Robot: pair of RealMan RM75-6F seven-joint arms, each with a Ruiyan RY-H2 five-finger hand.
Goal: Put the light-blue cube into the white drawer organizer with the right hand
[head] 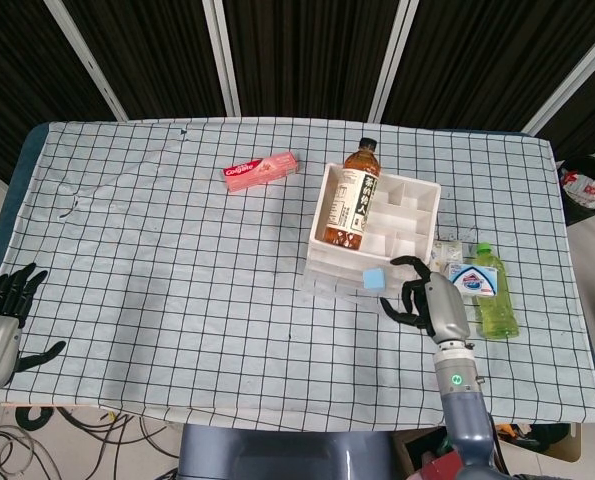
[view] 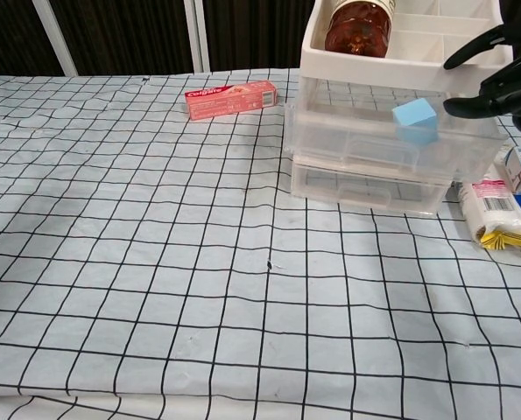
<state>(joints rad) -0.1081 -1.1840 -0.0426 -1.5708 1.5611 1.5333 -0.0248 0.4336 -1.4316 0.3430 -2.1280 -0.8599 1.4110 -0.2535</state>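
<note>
One small light-blue foam cube (view: 415,120), likely light and squashy, sits just beyond our empty, spread right hand (head: 427,300); we'd pinch opposite faces

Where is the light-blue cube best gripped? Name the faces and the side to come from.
Probably pinch the light-blue cube across two opposite flat faces, coming from its right, where the right hand sits open beside it. The white drawer organizer stands behind it, so the far side is blocked.

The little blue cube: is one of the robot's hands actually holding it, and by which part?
Neither. The light-blue cube is apart from the right hand, whose fingers are spread with nothing between them. The left hand holds nothing too.
</note>
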